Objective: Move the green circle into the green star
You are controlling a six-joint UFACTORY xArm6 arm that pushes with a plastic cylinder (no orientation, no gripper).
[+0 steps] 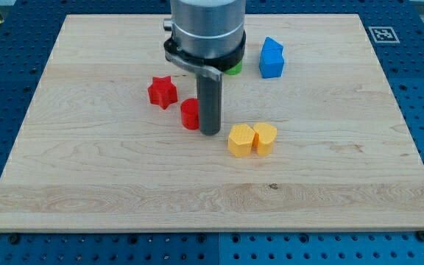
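Note:
My tip rests on the board near its middle, right beside a red block that the rod partly hides. A small part of a green block shows behind the arm's body, above and right of my tip; its shape cannot be made out. Whether it is the green circle or the green star cannot be told, and only a sliver of another green block shows, just left of the rod. The arm hides the board area at the view's top middle.
A red star lies left of my tip. A yellow hexagon and a yellow block sit side by side, right of my tip. A blue block sits at the upper right. The wooden board lies on a blue table.

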